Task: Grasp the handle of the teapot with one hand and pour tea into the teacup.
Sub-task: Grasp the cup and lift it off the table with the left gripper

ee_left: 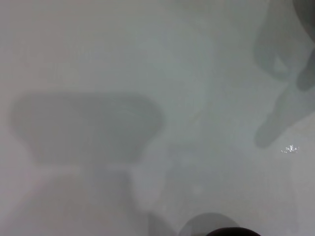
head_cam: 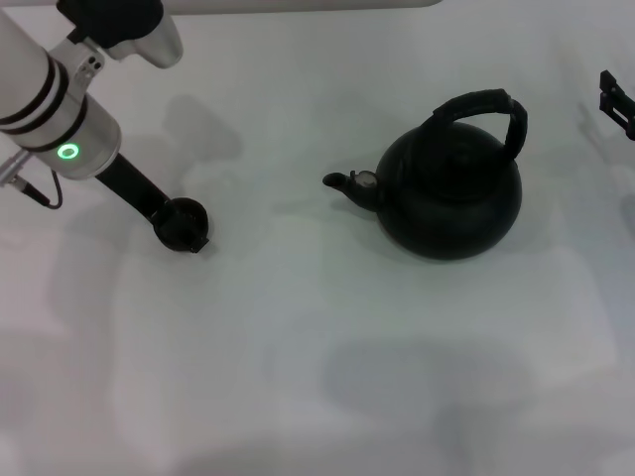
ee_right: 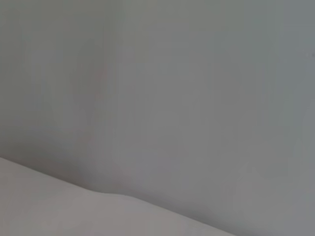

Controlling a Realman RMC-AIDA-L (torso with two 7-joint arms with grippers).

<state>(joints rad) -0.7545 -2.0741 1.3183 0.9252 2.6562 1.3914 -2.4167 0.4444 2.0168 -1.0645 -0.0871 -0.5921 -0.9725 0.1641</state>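
- Black and matte, the teapot [head_cam: 451, 193] sits upright on the white table [head_cam: 317, 377], right of centre, spout toward the left.
- Its handle [head_cam: 483, 111] arches over the top, with nothing gripping it.
- The teacup [head_cam: 182, 224] stands well to the left, apart from the pot.
- The left gripper [head_cam: 164, 213] reaches down to the teacup; I cannot tell how its fingers stand.
- The right gripper [head_cam: 617, 101] barely shows at the far right edge, well clear of the handle.

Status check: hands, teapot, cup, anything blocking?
Left hand down at the cup, grip unclear. Right hand at far right edge, off the teapot; handle free. Spout faces cup, nothing between.
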